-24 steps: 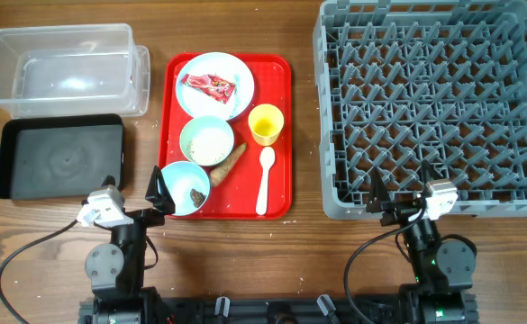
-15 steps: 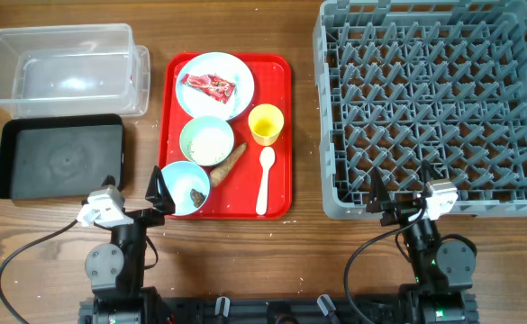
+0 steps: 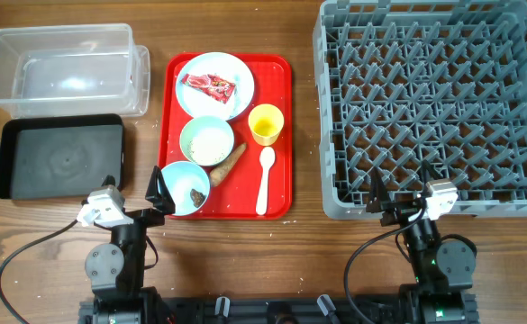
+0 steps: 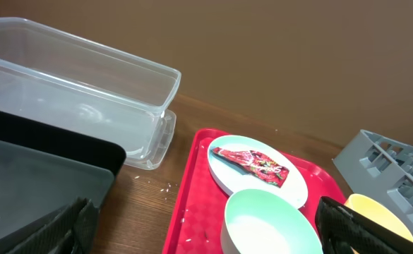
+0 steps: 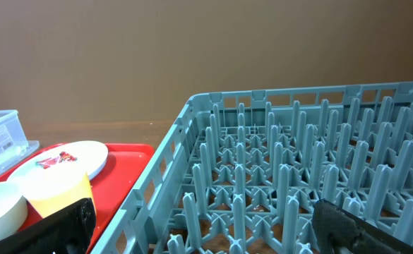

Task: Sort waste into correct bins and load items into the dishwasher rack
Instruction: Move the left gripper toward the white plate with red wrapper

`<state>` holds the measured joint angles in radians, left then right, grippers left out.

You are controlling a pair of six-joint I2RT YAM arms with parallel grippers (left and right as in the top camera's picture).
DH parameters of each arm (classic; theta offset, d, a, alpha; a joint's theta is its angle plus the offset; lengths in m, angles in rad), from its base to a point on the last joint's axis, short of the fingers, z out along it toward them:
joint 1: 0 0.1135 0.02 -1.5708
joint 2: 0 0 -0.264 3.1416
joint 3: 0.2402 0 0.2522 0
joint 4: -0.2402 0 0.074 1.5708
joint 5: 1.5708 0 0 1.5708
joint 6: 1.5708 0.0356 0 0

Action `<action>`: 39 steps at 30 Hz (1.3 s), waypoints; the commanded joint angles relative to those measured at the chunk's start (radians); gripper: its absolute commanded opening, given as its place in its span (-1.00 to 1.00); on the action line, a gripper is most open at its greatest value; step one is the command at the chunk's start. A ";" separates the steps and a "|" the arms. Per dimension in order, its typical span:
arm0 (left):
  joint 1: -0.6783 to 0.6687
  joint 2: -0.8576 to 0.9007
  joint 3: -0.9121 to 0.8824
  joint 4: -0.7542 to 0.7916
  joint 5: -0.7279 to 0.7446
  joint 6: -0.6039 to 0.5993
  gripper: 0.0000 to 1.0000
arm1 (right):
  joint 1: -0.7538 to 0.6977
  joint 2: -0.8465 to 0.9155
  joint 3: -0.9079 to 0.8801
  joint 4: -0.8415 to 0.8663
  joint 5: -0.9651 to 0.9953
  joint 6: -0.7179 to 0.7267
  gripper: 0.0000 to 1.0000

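On the red tray, a pale-blue plate holds a red wrapper. Below it are a bowl of white grains, a bowl with a small brown lump, an orange-brown stick, a yellow cup and a white spoon. No tissue shows. The clear tub and black tray lie left, the grey rack right. My left gripper is open and empty by the tray's near-left corner. My right gripper is open and empty at the rack's near edge.
The left wrist view shows the tub, black tray, plate, wrapper and grain bowl. The right wrist view shows rack pegs, the cup and the plate. Grains are scattered on the wood by the tub.
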<state>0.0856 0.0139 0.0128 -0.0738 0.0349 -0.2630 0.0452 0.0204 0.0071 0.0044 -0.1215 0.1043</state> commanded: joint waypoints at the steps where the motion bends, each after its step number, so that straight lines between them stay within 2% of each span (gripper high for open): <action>1: -0.004 -0.011 -0.007 -0.002 -0.010 0.023 1.00 | 0.008 -0.006 -0.002 0.003 0.017 0.011 0.99; 19: -0.005 -0.011 -0.007 0.040 -0.009 0.024 1.00 | 0.008 -0.006 -0.002 0.003 0.017 0.002 1.00; 22: -0.005 0.000 0.001 0.040 0.002 0.024 1.00 | 0.008 -0.006 -0.002 0.017 0.017 0.128 1.00; 25: -0.005 0.045 0.063 0.041 0.002 0.024 1.00 | 0.008 -0.006 -0.002 0.020 -0.006 0.142 1.00; 28: -0.005 0.161 0.164 0.040 0.024 0.027 1.00 | 0.008 -0.006 -0.001 0.129 -0.092 0.142 0.99; 30: -0.005 0.303 0.272 0.040 0.074 0.080 0.99 | 0.008 -0.006 0.027 0.178 -0.109 0.164 0.99; 35: -0.005 0.708 0.661 -0.005 0.106 0.103 1.00 | 0.008 0.044 0.189 0.127 -0.117 0.193 0.99; 39: -0.005 0.959 0.983 -0.117 0.172 0.134 1.00 | 0.008 0.227 0.420 -0.025 -0.116 0.181 0.99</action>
<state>0.0856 0.8467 0.8124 -0.1379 0.1352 -0.1764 0.0452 0.1337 0.2825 0.0544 -0.2192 0.2733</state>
